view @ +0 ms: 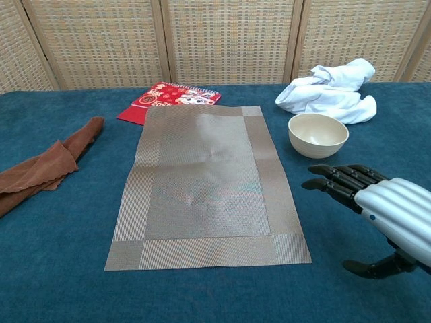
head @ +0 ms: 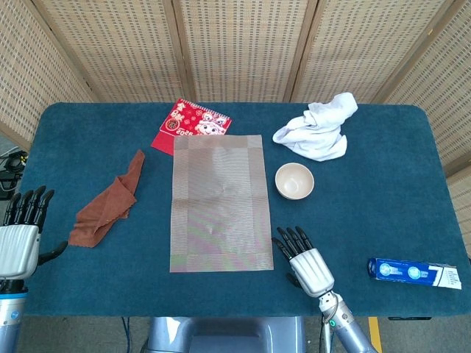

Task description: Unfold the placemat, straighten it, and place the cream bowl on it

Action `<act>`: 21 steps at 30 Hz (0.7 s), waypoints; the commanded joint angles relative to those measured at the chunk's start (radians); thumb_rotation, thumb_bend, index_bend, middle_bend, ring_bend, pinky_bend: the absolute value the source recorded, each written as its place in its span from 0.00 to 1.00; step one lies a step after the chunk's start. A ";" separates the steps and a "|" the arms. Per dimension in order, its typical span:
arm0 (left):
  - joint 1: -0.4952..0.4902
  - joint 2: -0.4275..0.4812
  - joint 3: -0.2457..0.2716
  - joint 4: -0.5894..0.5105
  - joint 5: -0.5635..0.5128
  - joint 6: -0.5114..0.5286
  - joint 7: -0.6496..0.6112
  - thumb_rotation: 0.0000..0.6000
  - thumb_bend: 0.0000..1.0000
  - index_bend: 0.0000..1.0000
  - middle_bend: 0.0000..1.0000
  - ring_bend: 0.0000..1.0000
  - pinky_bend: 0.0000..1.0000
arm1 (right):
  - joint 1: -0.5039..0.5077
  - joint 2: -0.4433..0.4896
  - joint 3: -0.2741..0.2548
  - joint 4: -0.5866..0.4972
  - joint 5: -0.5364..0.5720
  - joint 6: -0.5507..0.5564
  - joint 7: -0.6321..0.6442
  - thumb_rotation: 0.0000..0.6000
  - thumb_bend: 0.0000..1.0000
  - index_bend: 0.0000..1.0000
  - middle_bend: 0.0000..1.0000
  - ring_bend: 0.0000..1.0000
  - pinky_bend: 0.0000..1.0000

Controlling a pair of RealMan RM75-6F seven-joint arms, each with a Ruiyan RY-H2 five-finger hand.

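The grey woven placemat (head: 219,201) (view: 207,183) lies unfolded and flat in the middle of the blue table. The cream bowl (head: 294,181) (view: 318,134) stands upright on the cloth just right of the mat, apart from it. My right hand (head: 304,259) (view: 380,209) hovers open near the mat's front right corner, fingers stretched toward the mat, holding nothing. My left hand (head: 20,235) is open at the table's front left edge, far from the mat.
A brown cloth (head: 109,204) (view: 42,166) lies left of the mat. A red booklet (head: 190,125) (view: 168,101) sits behind it, partly under its far edge. A crumpled white cloth (head: 316,130) (view: 333,90) is behind the bowl. A blue box (head: 412,271) rests at the front right.
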 commanded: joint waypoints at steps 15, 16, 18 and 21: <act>0.007 -0.004 -0.021 0.003 -0.007 -0.023 0.001 1.00 0.12 0.00 0.00 0.00 0.00 | 0.033 -0.059 0.001 0.033 0.044 -0.046 0.014 1.00 0.37 0.13 0.00 0.00 0.00; 0.007 -0.005 -0.023 0.003 -0.008 -0.025 0.002 1.00 0.12 0.00 0.00 0.00 0.00 | 0.036 -0.064 0.001 0.034 0.045 -0.048 0.012 1.00 0.37 0.13 0.00 0.00 0.00; 0.007 -0.005 -0.025 0.003 -0.010 -0.028 0.003 1.00 0.12 0.00 0.00 0.00 0.00 | 0.042 -0.073 0.002 0.038 0.047 -0.054 0.009 1.00 0.37 0.13 0.00 0.00 0.00; 0.007 -0.006 -0.030 0.004 -0.011 -0.031 0.002 1.00 0.12 0.00 0.00 0.00 0.00 | 0.052 -0.085 0.006 0.044 0.055 -0.064 0.003 1.00 0.36 0.13 0.00 0.00 0.00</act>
